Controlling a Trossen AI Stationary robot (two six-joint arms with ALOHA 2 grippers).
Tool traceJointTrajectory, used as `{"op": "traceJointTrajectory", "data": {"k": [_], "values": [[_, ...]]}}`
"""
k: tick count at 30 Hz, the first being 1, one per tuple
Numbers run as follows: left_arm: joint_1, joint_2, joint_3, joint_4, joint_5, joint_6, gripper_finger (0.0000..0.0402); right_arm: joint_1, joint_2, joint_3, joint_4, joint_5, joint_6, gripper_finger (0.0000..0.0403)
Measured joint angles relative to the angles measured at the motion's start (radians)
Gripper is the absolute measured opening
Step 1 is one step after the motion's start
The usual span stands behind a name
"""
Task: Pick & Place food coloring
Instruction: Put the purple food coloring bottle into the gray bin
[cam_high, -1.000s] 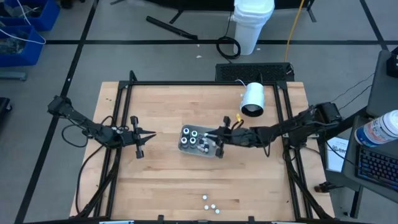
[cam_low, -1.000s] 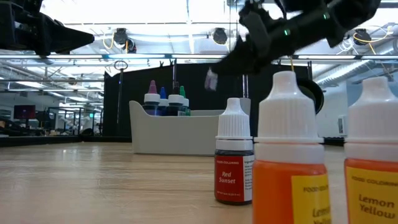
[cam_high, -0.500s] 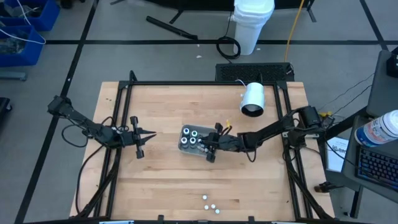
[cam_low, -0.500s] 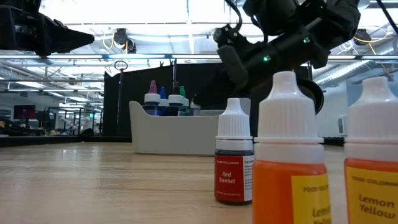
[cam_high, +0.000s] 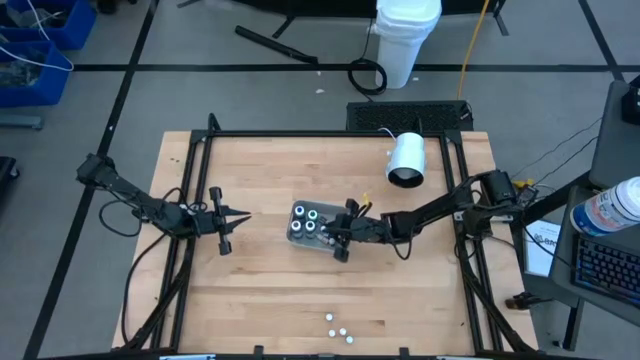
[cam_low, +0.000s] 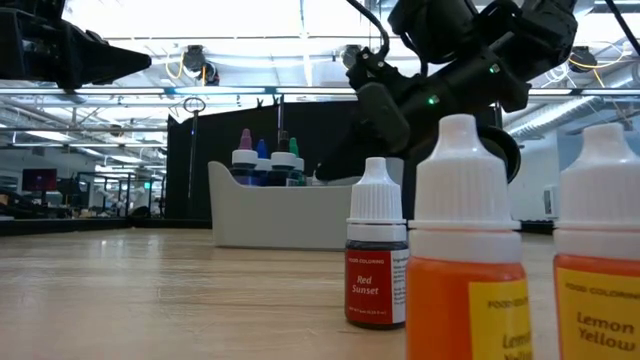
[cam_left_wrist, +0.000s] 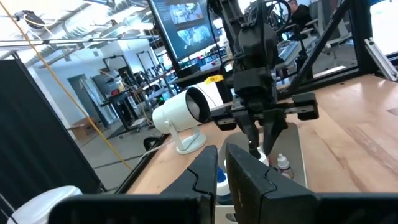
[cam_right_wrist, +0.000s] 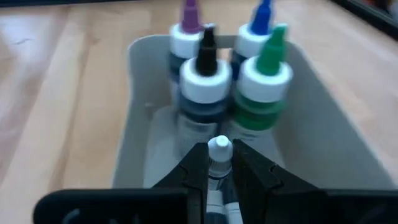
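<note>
- While I watch from above, my right hand (cam_high: 343, 235) sits over the right end of the grey tray (cam_high: 298, 240) mid-desk, fingers pinching a small white-capped food coloring bottle (cam_right_wrist: 219, 155).
- Four more bottles (cam_right_wrist: 205, 81) stand in the tray's left half.
- Four bottles (cam_high: 338, 327) stand by the desk's (cam_high: 270, 290) near edge.
- My left hand (cam_high: 240, 214) hovers nearly closed, empty, towards the left edge.

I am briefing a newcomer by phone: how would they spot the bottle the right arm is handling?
Find the grey rectangular tray mid-table; four tall nozzle-topped bottles cluster at one end. At its other end the right gripper pinches a small white-capped dropper bottle. It alone is clamped between dark fingers and is shorter than the nozzle-topped four.
</note>
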Motion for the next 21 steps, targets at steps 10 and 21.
{"op": "traceJointTrajectory", "data": {"k": [10, 21], "values": [[0.0, 0.0, 0.0, 0.0, 0.0, 0.0, 0.0042, -0.007, -0.001, 0.0, -0.017, -0.03, -0.019, 0.0043], [0.0, 0.0, 0.0, 0.0, 0.0, 0.004, 0.0042, 0.005, 0.0, 0.206, -0.395, 0.072, 0.088, 0.0043]]}}
